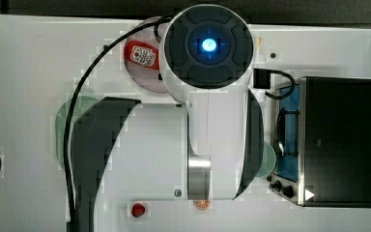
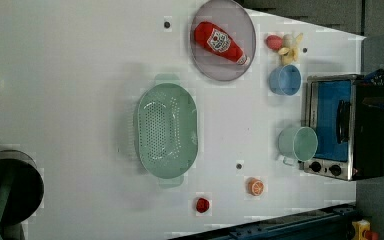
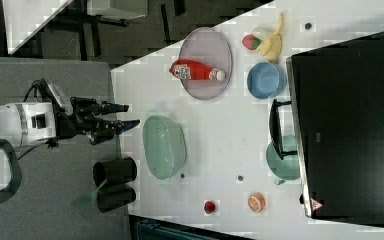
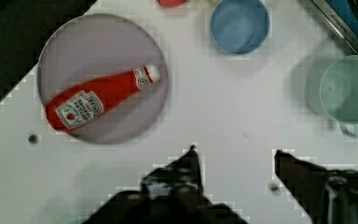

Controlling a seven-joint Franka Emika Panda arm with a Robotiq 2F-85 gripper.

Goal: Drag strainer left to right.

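White tabletop (image 2: 80, 75), dark floor around it; I list what I see from my station.

Strainer (image 2: 167, 131): pale mint green, oval bowl dotted with holes, tab handles at both ends. It sits upright near the middle of the tabletop in the left view, apart from everything else. In the right view it lies at the tabletop's left edge.

Jaws (image 3: 125, 115): black, two fingers spread apart with nothing between them. In the right view they hang at the right view's left of the strainer, their tips just short of its rim and not touching it. In the wrist view the two fingertips (image 4: 191, 158) stand well apart over bare white surface.

Arm (image 1: 207, 96): white, seen from above in the top view, covering most of the strainer; a sliver of green (image 1: 77, 108) shows at the top view's left of it.

Grey plate (image 2: 223, 40): holds a red ketchup bottle (image 2: 219, 42) lying on its side.

Blue bowl (image 2: 284, 79): beside the plate, near a toy stove (image 2: 340, 127).

Green mug (image 2: 298, 143): smooth, with a handle, just beside the stove.

Small items: orange slice (image 2: 255, 186), red strawberry (image 2: 202, 204), banana (image 3: 272, 42).
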